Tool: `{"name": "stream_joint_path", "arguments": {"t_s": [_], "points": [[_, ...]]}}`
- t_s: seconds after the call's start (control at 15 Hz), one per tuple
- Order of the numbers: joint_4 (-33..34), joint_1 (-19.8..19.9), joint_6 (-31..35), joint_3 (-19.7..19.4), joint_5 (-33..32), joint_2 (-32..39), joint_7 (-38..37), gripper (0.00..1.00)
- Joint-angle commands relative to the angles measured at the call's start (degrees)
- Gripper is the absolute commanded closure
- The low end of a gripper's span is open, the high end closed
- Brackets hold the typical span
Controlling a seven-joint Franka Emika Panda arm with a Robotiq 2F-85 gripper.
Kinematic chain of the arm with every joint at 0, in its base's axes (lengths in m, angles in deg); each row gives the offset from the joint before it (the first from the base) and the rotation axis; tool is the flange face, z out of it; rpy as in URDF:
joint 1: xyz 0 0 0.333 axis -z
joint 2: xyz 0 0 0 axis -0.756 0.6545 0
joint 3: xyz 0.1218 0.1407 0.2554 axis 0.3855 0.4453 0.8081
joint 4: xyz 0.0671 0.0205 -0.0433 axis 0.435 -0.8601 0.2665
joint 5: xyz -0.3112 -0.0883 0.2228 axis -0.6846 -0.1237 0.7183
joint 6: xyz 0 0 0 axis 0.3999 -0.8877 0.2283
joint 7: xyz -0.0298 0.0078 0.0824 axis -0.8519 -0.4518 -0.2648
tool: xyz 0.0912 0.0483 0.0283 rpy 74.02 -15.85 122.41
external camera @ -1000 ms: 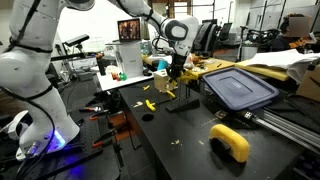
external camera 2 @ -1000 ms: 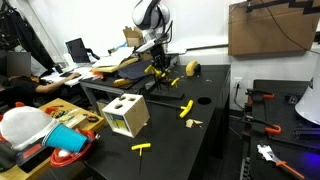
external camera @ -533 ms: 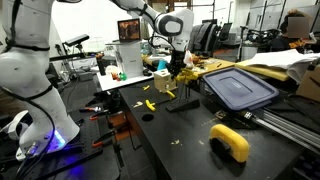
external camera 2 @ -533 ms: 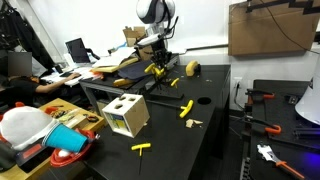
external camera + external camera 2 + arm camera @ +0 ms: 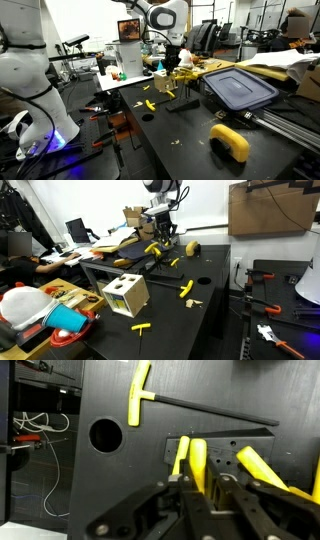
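My gripper (image 5: 200,485) is shut on a yellow peg (image 5: 197,462), whose upper end sticks up between the black fingers in the wrist view. In both exterior views the gripper (image 5: 172,62) (image 5: 165,230) hangs above the black table (image 5: 150,135), over a small dark stand (image 5: 180,101) that bears yellow pieces. A second yellow peg (image 5: 262,468) and a thin yellow bar (image 5: 180,456) lie just beyond the jaws. A yellow T-shaped tool (image 5: 138,395) lies further off beside a round hole (image 5: 104,433) in the tabletop.
Loose yellow pieces (image 5: 150,104) (image 5: 185,288) (image 5: 143,327) lie on the table. A grey-blue bin lid (image 5: 238,88) sits beside the stand, a yellow curved block (image 5: 230,142) near the front edge. A wooden box with holes (image 5: 126,295) stands at a corner.
The arm has risen, lifting the gripper and the yellow peg higher above the stand. The jaws have stayed shut throughout.
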Motion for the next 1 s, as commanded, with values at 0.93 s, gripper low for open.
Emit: {"name": "stream_joint_path", "arguments": {"t_s": [0.93], "points": [[-6.53, 1.10, 1.41, -0.75, 0.24, -7.16, 5.59, 0.96]]}}
